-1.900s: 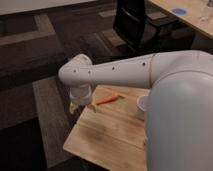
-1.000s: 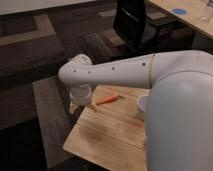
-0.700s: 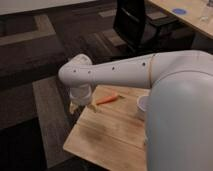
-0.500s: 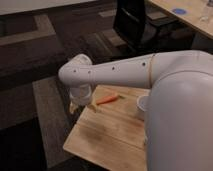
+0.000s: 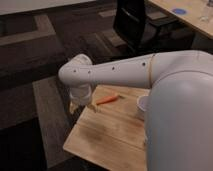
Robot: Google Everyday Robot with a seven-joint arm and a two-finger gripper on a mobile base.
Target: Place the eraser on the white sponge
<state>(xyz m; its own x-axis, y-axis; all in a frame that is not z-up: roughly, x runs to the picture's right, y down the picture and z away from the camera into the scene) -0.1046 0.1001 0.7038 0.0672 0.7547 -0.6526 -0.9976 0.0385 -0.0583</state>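
1. Eraser and white sponge are out of sight; the white arm [image 5: 125, 72] blocks much of the tabletop [image 5: 110, 135].
2. Gripper [image 5: 77, 106], fingers spread, hangs at the far left corner.
3. Orange carrot [image 5: 107, 99] lies nearby; white cup [image 5: 141, 105] is partly hidden by the arm.

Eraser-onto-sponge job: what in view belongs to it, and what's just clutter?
Job: gripper, well above the left far corner of the wooden table. Eraser and white sponge not in sight.
Lying about: orange carrot; white cup, partly behind the arm; black chair.
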